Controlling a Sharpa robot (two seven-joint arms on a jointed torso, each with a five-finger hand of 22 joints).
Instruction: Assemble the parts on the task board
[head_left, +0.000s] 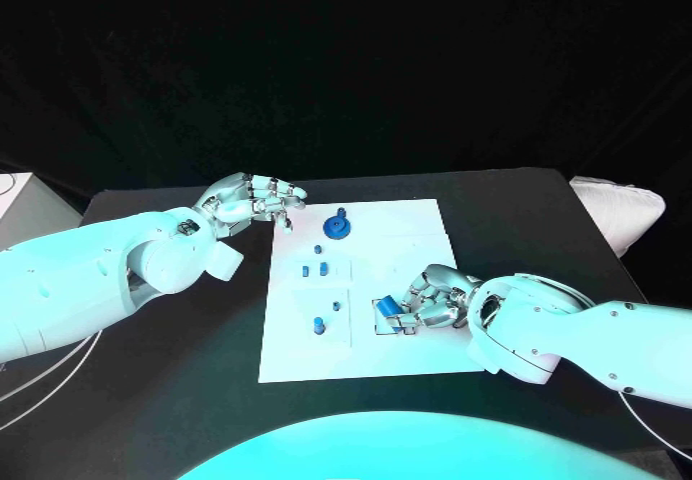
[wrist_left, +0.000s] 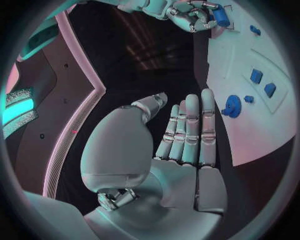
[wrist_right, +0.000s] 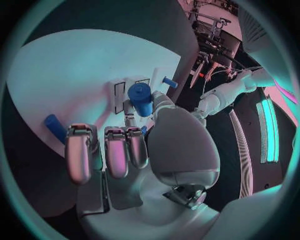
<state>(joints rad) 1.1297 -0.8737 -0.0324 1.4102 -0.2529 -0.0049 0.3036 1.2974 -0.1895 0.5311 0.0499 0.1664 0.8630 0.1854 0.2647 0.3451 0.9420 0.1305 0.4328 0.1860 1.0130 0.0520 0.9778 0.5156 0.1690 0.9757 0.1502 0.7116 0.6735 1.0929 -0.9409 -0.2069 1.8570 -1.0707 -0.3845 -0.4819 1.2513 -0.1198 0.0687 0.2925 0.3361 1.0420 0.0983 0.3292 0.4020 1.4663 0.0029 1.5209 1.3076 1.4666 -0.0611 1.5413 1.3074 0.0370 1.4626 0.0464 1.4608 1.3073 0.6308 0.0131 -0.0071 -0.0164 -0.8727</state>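
The right silver many-fingered hand is sitting over the near right part of the flat white rectangular task board, its fingers curling around a short blue cylindrical part and pinching it against the thumb just above the board's surface, beside a small black-outlined square slot. Another small blue cylinder is standing on the white surface well to the left of those fingertips. The left silver hand is hovering at the board's far left corner, holding nothing; in its own wrist view the fingers are lying straight and close together, with the thumb set apart, beside the board's edge over the black table. Out across the board, a round blue disc-shaped part with a stub is resting near the far edge, two small blue blocks are lying side by side in the middle, and a small blue peg is lying near the left edge. Wide bare black tabletop is running along the board's left, near and far edges.
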